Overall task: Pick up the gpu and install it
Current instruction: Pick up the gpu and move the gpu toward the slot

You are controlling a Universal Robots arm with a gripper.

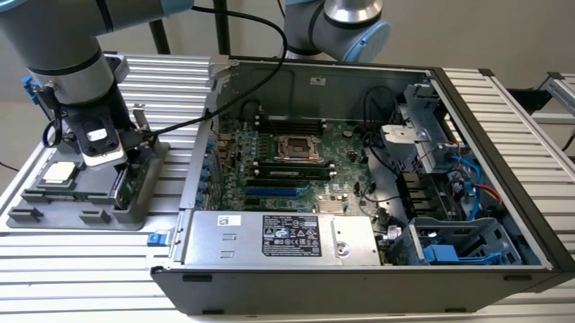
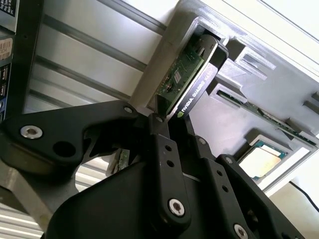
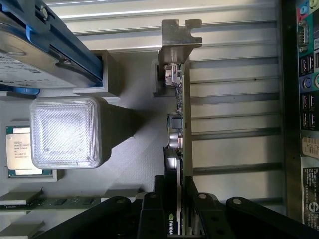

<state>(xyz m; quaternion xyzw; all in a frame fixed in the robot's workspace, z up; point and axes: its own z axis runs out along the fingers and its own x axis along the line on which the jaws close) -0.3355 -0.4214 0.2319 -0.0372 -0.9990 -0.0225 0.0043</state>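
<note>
I see the gripper (image 3: pixel 179 201) clamped on the gpu (image 3: pixel 180 124), a finger on each face, in both wrist views. The gpu stands on edge in the grey tray (image 1: pixel 54 219), at nine o'clock from the open case (image 1: pixel 359 286) in the exterior view.

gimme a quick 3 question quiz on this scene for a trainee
1. True or false: the gpu is already inside the computer case.
2. What else lies in the grey holder with the gpu? A) CPU chip B) screwdriver C) fan
3. Fill in: the pincer straddles the ___.

Key: 1 false, it stands on edge in the grey holder, outside the case; 2 A; 3 gpu.
</note>
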